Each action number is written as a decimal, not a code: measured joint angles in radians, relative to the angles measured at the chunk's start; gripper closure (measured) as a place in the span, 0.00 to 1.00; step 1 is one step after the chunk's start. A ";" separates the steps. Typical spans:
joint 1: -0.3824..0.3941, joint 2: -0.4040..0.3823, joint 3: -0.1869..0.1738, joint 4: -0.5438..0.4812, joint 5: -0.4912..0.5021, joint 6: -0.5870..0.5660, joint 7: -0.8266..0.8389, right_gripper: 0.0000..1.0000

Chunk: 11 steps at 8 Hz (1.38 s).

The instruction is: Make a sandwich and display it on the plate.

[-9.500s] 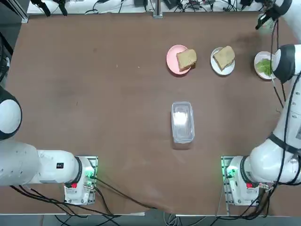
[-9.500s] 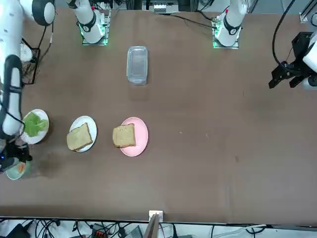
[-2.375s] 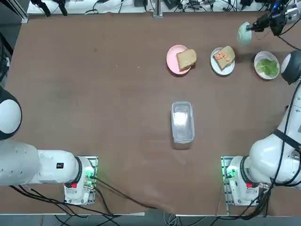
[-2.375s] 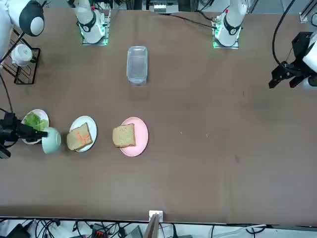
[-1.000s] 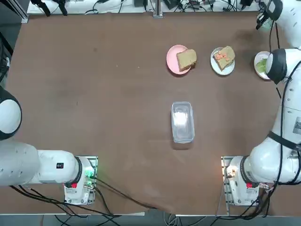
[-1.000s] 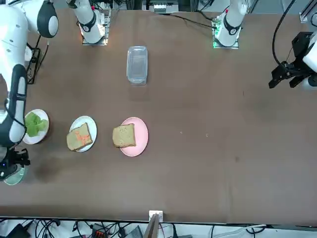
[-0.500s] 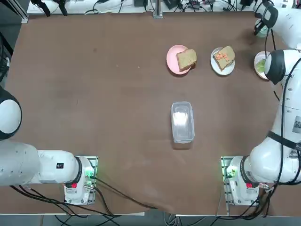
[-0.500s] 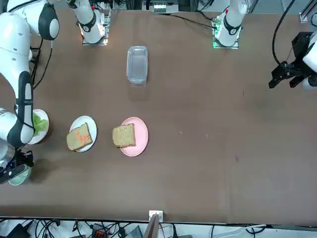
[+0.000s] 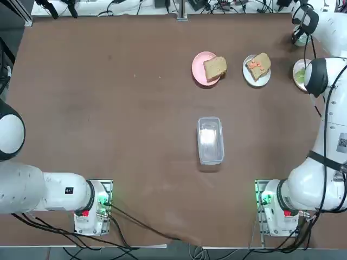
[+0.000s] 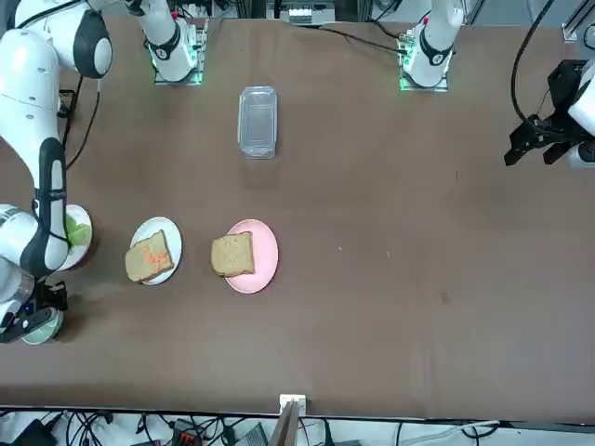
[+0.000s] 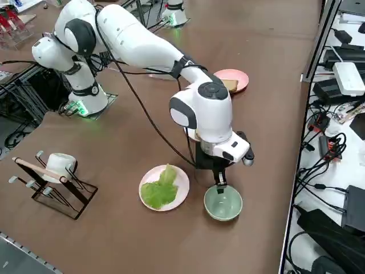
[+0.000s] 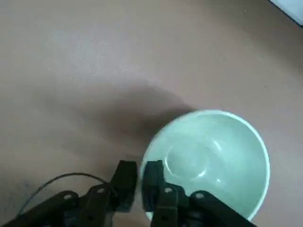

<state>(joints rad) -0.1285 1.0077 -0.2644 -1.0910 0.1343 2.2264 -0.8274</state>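
Right hand [image 12: 138,182] sat at the pale-green bowl [image 12: 208,163] rim at the worktop [image 9: 108,108] far corner, fingers slightly parted, rim between them. Bread with orange filling [image 9: 258,65] lay on the white plate [image 9: 249,78]; second slice [image 9: 214,67] on the pink plate [image 9: 198,70].

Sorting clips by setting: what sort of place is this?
Likely a robotics lab, not a kitchen: arms bolted to a brown table, cables and electronics along its edge, staged food like the lettuce plate.

Overhead and facing front views share the table [image 9: 108,108], oblique side, close wrist
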 joint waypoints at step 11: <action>-0.003 -0.315 -0.010 -0.233 0.027 -0.179 0.029 0.00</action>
<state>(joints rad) -0.1313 0.6924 -0.2741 -1.3243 0.1614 2.0475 -0.7987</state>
